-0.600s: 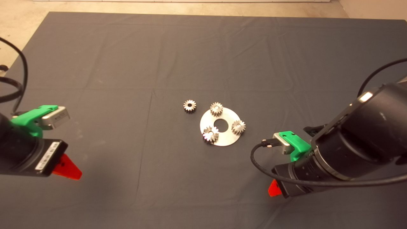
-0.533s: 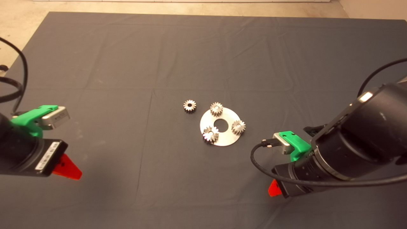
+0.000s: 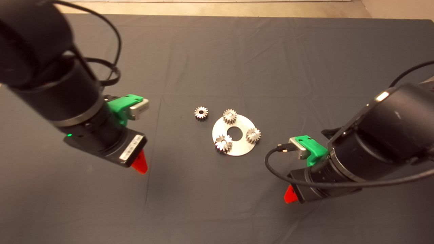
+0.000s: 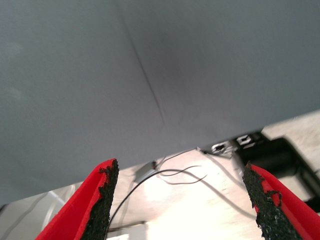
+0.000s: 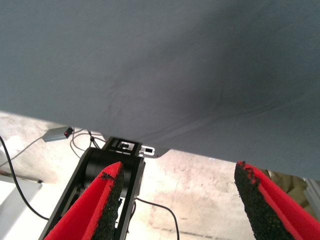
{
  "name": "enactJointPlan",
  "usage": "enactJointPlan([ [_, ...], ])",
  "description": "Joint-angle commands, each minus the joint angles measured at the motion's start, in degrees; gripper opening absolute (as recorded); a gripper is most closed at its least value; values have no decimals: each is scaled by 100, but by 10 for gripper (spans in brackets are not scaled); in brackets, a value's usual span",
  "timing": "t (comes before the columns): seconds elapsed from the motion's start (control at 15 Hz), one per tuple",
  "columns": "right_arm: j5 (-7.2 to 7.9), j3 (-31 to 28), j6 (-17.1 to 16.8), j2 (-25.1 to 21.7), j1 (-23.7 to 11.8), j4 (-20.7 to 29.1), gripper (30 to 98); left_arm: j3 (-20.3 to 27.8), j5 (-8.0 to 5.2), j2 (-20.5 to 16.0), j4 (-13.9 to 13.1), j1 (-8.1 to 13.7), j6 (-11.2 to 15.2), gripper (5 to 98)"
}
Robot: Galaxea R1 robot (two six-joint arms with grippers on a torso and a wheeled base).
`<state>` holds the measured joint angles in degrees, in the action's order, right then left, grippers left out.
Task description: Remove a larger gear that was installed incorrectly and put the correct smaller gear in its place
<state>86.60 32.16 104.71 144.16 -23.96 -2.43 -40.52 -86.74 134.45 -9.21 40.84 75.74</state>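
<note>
Four gears lie near the middle of the mat (image 3: 217, 51), three of them seated on a flat silver disc (image 3: 237, 147) with a round centre hole. Larger gear (image 3: 223, 143): mounted at the disc's near-left edge, its long flared teeth overhanging the rim, which marks it as the misfit to be lifted off. Two matching small gears (image 3: 230, 116) (image 3: 253, 135) sit at the disc's far edge and right edge. Smaller gear (image 3: 201, 113): loose on the mat just beyond the disc's far-left edge, flat, bore up, apparently staged close by as the replacement.

Left hand (image 3: 139, 162): well to the left of the disc, above bare mat, pointing down; the left wrist view shows its fingers (image 4: 95, 205) spread wide with nothing between them, only mat and floor cables beyond. Right hand (image 3: 290, 196): to the near right of the disc, also over bare mat; its fingers (image 5: 107, 205) are likewise spread wide and hold nothing. Neither hand touches a gear, so removal is judged not yet begun.
</note>
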Motion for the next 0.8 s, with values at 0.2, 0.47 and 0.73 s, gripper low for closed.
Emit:
enactJointPlan([
  [0.2,41,-287,-1016,-2143,49,-182,591,-648,-549,795,613,-691,237,635],
  [0.47,97,-249,-2322,-3780,23,-188,591,-1155,-555,1266,815,-691,266,635],
  [0.73,102,237,-3476,-4532,-23,-197,591,-1694,-555,1977,985,-691,434,635],
])
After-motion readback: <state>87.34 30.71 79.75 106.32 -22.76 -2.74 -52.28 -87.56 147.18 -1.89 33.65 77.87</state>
